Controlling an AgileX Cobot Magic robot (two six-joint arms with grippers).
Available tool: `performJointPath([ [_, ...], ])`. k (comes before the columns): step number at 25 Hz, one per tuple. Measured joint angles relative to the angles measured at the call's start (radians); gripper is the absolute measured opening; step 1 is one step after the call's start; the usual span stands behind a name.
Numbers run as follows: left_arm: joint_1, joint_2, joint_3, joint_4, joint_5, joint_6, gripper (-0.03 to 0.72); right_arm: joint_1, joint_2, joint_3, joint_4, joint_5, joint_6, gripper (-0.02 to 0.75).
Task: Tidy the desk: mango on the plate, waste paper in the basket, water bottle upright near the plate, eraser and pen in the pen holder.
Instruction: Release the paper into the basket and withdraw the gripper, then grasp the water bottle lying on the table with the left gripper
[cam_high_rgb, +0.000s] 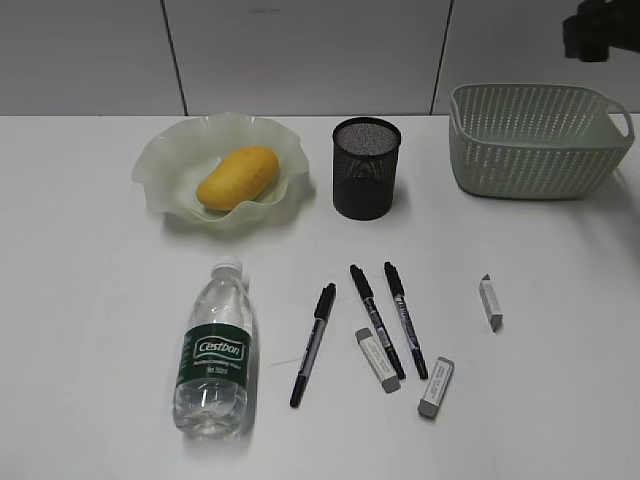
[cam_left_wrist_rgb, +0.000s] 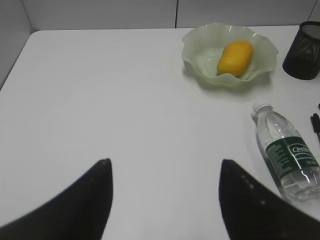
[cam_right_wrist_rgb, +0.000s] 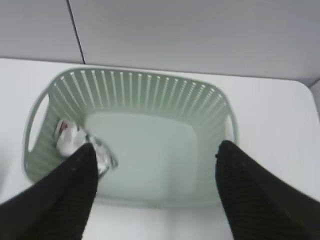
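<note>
**Over the basket: paper down, the rolling bottle and loose pens are the risks**

Above the basket (cam_right_wrist_rgb: 210, 120) at the far right of the bench (cam_high_rgb: 90, 300), the right pincer (cam_right_wrist_rgb: 155, 195) hangs with its jaws spread wide and nothing between them. The waste paper (cam_right_wrist_rgb: 75, 142) lies inside the basket against its left wall, partly hidden by one finger, so that item looks done. The mango (cam_high_rgb: 238, 178) already rests on the plate (cam_high_rgb: 165, 165).

The left pincer (cam_left_wrist_rgb: 165, 200) is also open and empty, over bare bench well short of the water bottle (cam_high_rgb: 213, 350), which lies on its side with its cap toward the plate.

Likely trouble from here:

- The bottle is round and smooth. A pinch off its centre line could roll it sideways toward the nearest pen (cam_high_rgb: 313, 345), or let it slip while being tipped upright. Stood too close, it could knock the plate's ruffled rim.
- The three pens and the erasers lie near one another. The middle pen (cam_high_rgb: 376, 322) touches or overlaps one eraser (cam_high_rgb: 376, 359), so closing on either may drag its neighbour or scatter the row.
- The pen holder (cam_high_rgb: 366, 168) is narrow and light-looking. A pen lowered at a slant may catch the mesh rim and tip the cup.
- Leaving the basket, the right pincer's fingers could clip its wall and shift it.
</note>
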Motion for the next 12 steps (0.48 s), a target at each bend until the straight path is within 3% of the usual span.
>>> performJointPath([
  [4, 0.000, 0.000, 0.000, 0.000, 0.000, 0.000, 0.498, 0.000, -0.239, 0.172, -0.018, 0.141, -0.008, 0.498],
  [12, 0.000, 0.000, 0.000, 0.000, 0.000, 0.000, 0.498, 0.042, -0.808, 0.569, 0.049, 0.567, -0.090, 0.494],
])
